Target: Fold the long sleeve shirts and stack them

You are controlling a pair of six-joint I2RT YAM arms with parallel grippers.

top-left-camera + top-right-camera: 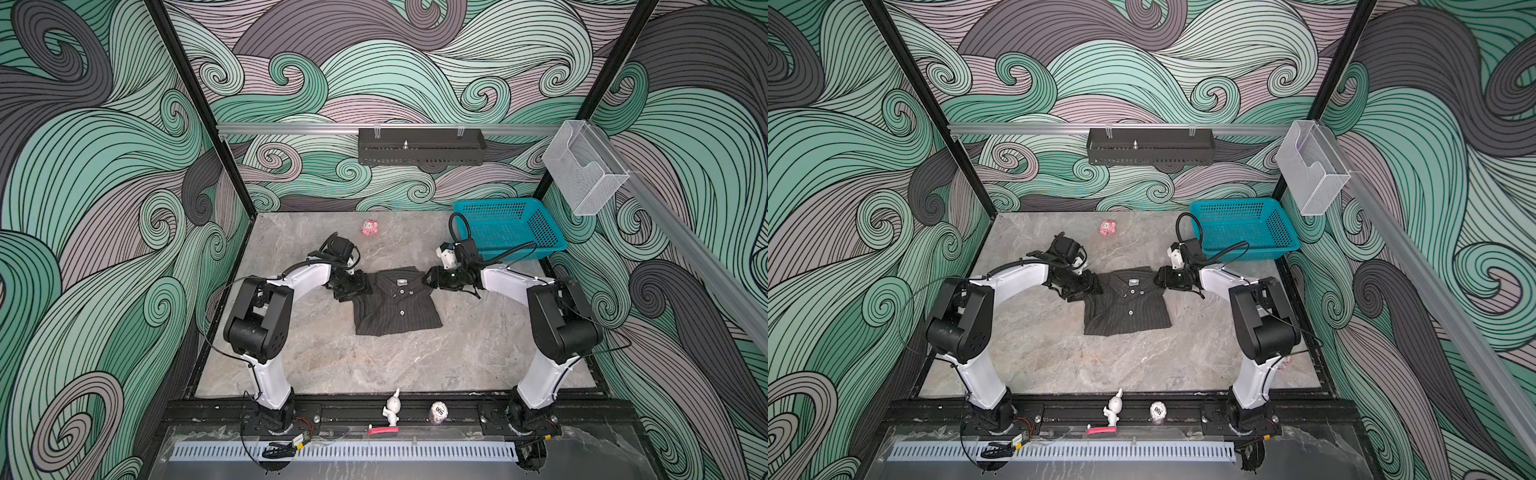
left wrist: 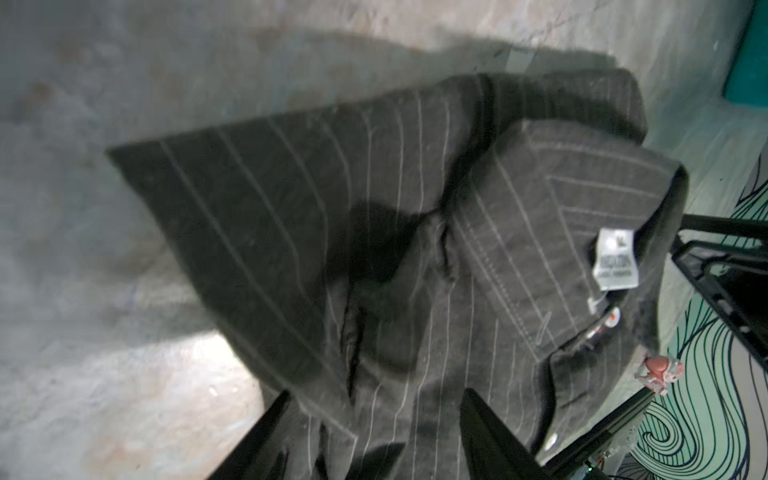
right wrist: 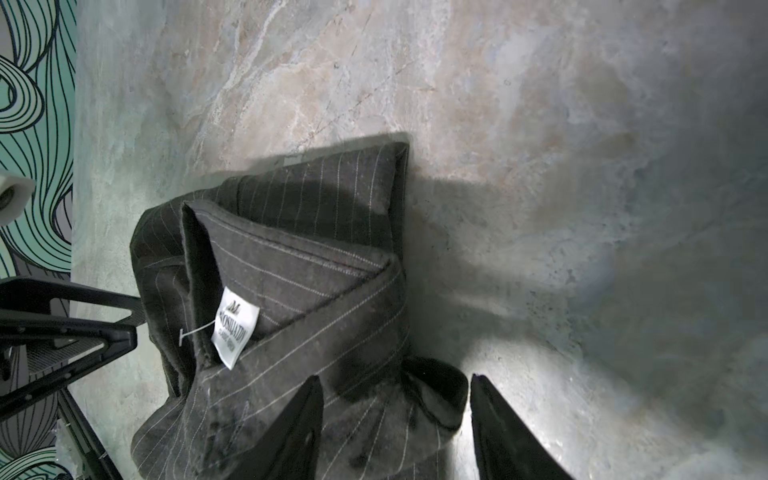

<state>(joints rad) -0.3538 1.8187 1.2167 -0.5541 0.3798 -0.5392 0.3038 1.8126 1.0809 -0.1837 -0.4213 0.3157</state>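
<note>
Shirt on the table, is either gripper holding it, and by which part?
Nothing held: left gripper and right gripper stand open at shoulders of the shirt.

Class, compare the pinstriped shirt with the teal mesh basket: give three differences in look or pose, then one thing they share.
The pinstriped shirt is dark charcoal cloth; the teal mesh basket is bright perforated plastic. The shirt lies folded flat mid-table; the basket stands upright at the far right corner. The shirt is buttoned shut; the basket is open-topped and looks empty. Both rest on the marble-look table.
</note>
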